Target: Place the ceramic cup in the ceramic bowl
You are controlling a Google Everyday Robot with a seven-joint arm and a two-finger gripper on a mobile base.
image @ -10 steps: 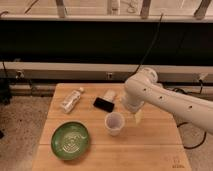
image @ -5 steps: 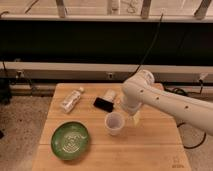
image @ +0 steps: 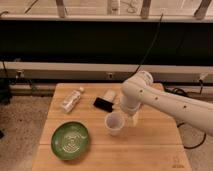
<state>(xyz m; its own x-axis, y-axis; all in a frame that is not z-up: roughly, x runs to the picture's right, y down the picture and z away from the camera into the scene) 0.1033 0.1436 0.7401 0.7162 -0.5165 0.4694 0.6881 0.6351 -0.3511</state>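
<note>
The white ceramic cup [image: 114, 123] stands upright near the middle of the wooden table [image: 150, 152]. The green ceramic bowl [image: 70, 140], with a pale pattern inside, sits at the table's front left, apart from the cup. My gripper [image: 131, 117] hangs from the white arm [image: 165, 102] that reaches in from the right. It hangs well above the table, right beside the cup's right side, partly hidden by the wrist. I cannot tell whether it touches the cup.
A clear plastic bottle [image: 72, 99] lies on its side at the back left of the table. A flat black object [image: 103, 104] and a small pale box [image: 109, 95] lie behind the cup. A dark wall with cables runs behind the table.
The arm has shifted slightly left and lower, bringing the gripper closer to the cup. The cup, bowl and bottle have not moved.
</note>
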